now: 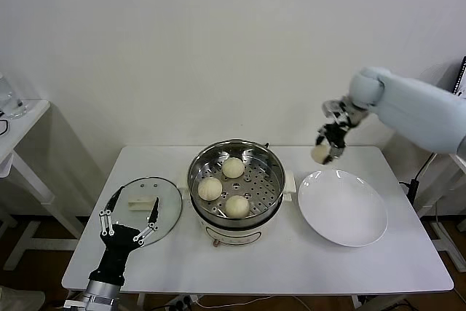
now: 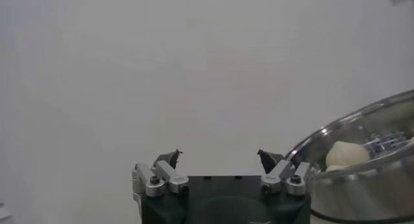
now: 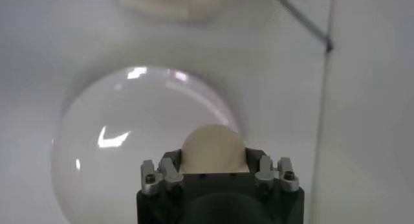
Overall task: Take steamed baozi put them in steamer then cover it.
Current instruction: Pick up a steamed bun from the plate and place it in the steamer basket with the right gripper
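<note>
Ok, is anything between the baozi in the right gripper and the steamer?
Nothing visible. The right gripper holds the fourth baozi in the air above the far edge of the white plate. The steamer is uncovered with three baozi inside; the cover lies on the table beside it.

A white plate (image 1: 342, 209) lies on the white table (image 1: 277, 264).

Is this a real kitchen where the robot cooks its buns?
Probably not a real kitchen, more like a test room set up for cooking. There is only a plain white table against a bare white wall, with a steamer, a white plate and a glass lid laid out.
</note>
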